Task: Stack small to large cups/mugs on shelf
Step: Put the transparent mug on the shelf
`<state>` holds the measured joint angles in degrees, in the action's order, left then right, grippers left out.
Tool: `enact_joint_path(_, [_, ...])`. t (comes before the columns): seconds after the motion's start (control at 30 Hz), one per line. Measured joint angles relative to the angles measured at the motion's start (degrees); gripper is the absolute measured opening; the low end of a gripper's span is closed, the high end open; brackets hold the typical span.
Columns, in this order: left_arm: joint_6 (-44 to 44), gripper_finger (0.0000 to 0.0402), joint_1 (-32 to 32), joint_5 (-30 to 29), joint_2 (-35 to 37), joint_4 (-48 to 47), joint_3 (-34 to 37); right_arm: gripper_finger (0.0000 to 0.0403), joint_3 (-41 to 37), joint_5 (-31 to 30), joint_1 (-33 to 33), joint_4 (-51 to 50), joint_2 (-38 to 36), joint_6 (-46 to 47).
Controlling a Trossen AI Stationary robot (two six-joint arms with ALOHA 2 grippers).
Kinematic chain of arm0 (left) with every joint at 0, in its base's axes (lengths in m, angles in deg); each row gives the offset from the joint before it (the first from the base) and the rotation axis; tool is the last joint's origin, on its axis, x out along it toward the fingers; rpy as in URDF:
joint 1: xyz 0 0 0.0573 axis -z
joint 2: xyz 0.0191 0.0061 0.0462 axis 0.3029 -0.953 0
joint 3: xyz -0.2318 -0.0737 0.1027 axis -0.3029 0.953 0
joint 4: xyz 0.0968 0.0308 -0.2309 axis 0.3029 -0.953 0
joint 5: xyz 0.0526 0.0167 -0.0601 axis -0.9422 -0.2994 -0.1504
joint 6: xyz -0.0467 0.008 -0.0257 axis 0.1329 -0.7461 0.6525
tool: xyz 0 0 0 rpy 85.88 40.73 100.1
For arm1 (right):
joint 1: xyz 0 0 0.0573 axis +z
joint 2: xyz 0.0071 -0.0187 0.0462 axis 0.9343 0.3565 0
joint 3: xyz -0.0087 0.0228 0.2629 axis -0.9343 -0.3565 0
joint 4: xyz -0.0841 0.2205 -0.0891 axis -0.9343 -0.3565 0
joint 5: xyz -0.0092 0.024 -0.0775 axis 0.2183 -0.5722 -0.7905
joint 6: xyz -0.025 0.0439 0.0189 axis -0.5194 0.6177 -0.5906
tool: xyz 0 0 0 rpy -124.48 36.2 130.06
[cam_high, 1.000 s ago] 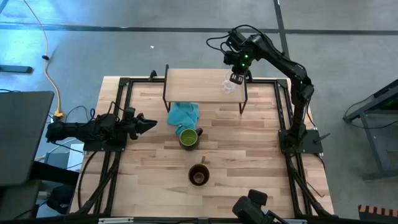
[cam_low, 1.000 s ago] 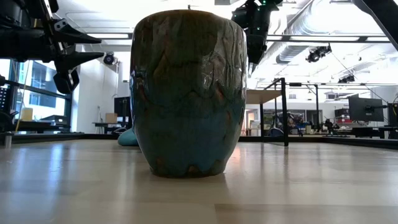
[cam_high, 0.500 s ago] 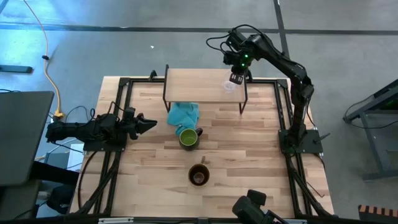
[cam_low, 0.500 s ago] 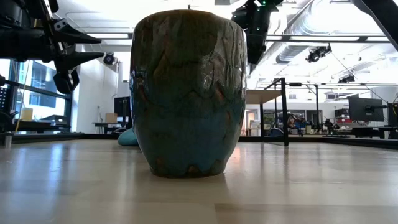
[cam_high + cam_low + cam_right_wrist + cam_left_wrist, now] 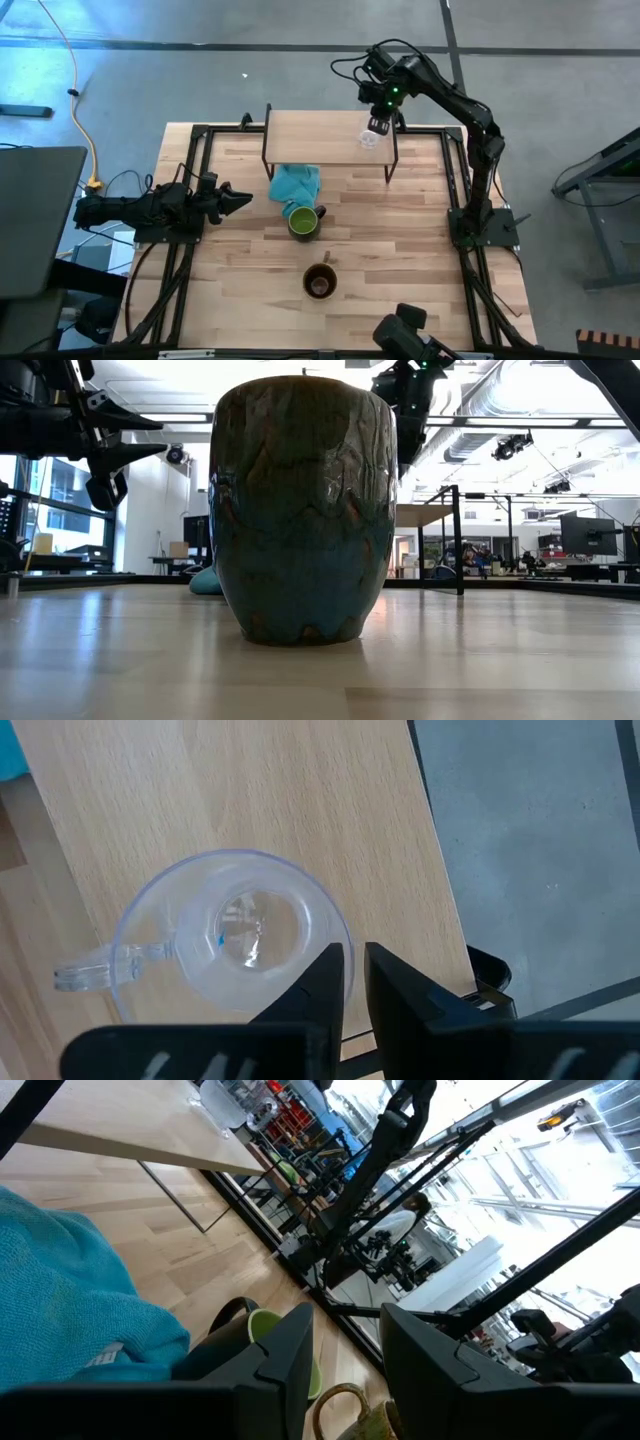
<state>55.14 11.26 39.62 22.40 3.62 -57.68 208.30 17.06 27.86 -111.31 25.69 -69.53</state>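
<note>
Clear glass cup (image 5: 369, 139) stands upright on the shelf (image 5: 320, 138), near the shelf's right end, handle pointing sideways. The right gripper (image 5: 355, 982) is directly above it; in the right wrist view its two dark fingers (image 5: 322, 982) show a narrow slot between them, parted a little, with the cup's rim just beside the tips. Whether the fingers touch the glass cannot be told; nothing is seen clamped between them.

The left gripper (image 5: 240, 200) waits at the left side of the counter (image 5: 400, 250), level and pointing inward, fingers apart with nothing between them.

A teal cloth (image 5: 295, 183) lies on the counter against the front edge of the shelf. The green-lined mug (image 5: 302, 221) stands just beside the cloth's near edge, upright, handle toward the right. The brown mug (image 5: 320, 282) stands apart from it, nearer the front of the counter, upright, handle pointing toward the shelf. In the low view this mug (image 5: 303, 510) fills the middle of the picture and hides most of the scene behind it.
</note>
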Motion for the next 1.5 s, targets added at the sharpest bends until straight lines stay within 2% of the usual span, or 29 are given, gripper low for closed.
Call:
enact_joint_path(1.03, [0.0,0.0106,0.0,0.0,0.0,0.0,0.0,0.0037,0.0,0.0,0.0,0.0,1.8,-6.4])
enact_joint_path(1.5, [0.0,0.0106,0.0,0.0,0.0,0.0,0.0,0.0006,0.0,-0.2,0.0,0.0,2.1,-10.4])
